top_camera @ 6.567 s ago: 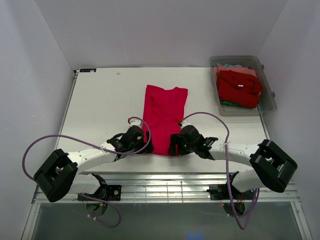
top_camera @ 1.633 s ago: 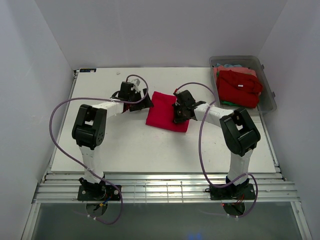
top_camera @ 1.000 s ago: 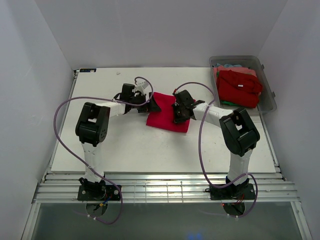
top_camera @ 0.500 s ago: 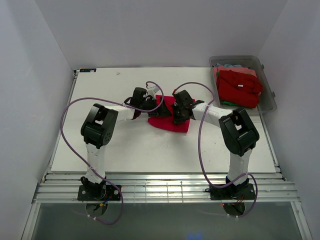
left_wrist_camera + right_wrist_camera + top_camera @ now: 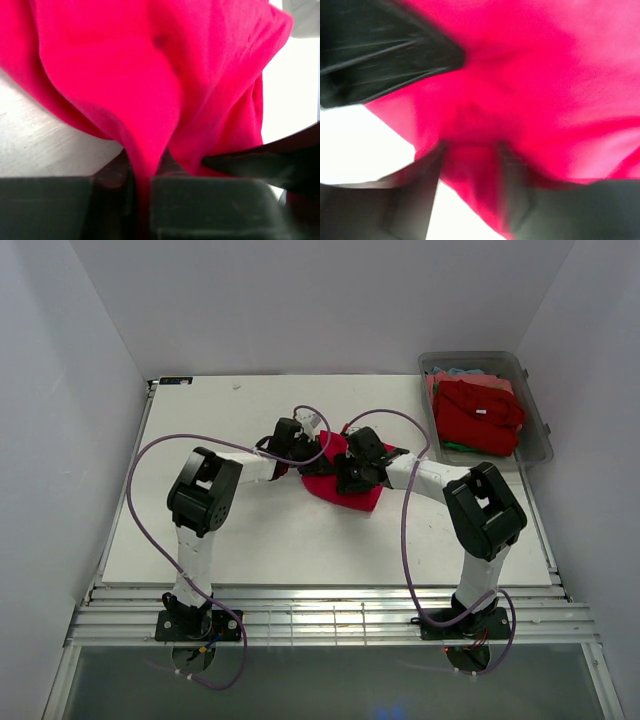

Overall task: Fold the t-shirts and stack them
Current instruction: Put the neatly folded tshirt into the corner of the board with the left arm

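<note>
A folded crimson t-shirt (image 5: 347, 490) lies bunched at mid-table, its left edge lifted. My left gripper (image 5: 308, 447) sits over that edge; in the left wrist view the gripper (image 5: 142, 172) is shut on a hanging fold of the red cloth (image 5: 150, 75). My right gripper (image 5: 350, 468) rests on the shirt right beside the left one. In the right wrist view its jaws (image 5: 470, 150) stand apart, with red cloth (image 5: 545, 75) lying loosely between them. Each wrist view shows the other gripper's black tip close by.
A clear plastic bin (image 5: 546, 432) stands at the table's far right, holding a heap of red t-shirts (image 5: 478, 415) over pink, green and blue ones. Purple cables loop from both arms. White walls close in the table on three sides.
The left gripper slid right onto the shirt's left edge and closed on it, bunching the cloth. The right gripper's jaws, open before, shut and are now parting again.
</note>
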`<state>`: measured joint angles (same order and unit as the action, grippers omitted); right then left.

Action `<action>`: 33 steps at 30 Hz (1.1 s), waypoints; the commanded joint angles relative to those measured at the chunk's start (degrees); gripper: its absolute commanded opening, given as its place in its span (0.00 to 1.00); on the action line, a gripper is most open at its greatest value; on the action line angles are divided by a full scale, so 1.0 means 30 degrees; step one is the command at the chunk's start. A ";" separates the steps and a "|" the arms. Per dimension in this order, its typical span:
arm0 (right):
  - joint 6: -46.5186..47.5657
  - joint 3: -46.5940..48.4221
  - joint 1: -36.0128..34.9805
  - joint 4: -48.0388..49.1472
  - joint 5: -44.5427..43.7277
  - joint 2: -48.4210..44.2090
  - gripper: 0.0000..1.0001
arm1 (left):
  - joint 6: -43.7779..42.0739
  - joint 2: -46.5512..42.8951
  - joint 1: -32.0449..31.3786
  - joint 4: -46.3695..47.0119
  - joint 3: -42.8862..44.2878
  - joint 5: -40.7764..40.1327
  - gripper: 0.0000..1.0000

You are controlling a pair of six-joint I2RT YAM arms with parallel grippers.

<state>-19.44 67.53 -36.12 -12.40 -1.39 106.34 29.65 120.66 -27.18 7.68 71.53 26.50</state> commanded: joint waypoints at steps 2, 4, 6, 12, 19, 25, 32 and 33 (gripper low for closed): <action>0.0211 -0.1004 -0.0616 -0.0553 0.0170 -0.1345 0.66 | -0.0507 0.0445 -0.0227 -0.3346 0.0503 -0.3176 0.00; 0.0153 -0.1210 -0.0733 -0.0670 0.0083 -0.2076 0.78 | -0.1177 -0.0023 -0.0227 -0.3906 0.0707 -0.4026 0.00; 0.0152 -0.1268 -0.0850 -0.0962 -0.0006 -0.2952 0.79 | -0.1735 -0.0491 -0.0169 -0.5076 0.1146 -0.5164 0.00; 0.0065 -0.1064 -0.0880 -0.2396 -0.0855 -0.5646 0.90 | -0.2909 -0.3449 0.0913 -0.7948 0.1704 -0.7045 0.00; 0.0474 -0.1064 -0.0881 -0.3716 -0.1851 -0.7703 0.90 | -0.4636 -0.5824 0.2611 -1.1405 0.3431 -0.8541 0.00; 0.0856 -0.1561 -0.0909 -0.3835 -0.1881 -0.8728 0.90 | -0.6101 -0.6529 0.4162 -1.3544 0.4778 -1.0883 0.00; 0.1031 -0.2089 -0.0880 -0.3336 -0.1120 -0.9228 0.90 | -0.7596 -0.5769 0.6596 -1.4571 0.5600 -1.1148 0.00; 0.1147 -0.2089 -0.0880 -0.3307 -0.0974 -0.9199 0.90 | -0.7772 -0.5506 0.7295 -1.4805 0.5746 -1.1177 0.00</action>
<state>-17.39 61.60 -38.70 -23.46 -5.56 80.16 9.78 104.40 -9.13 -34.35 85.62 -5.04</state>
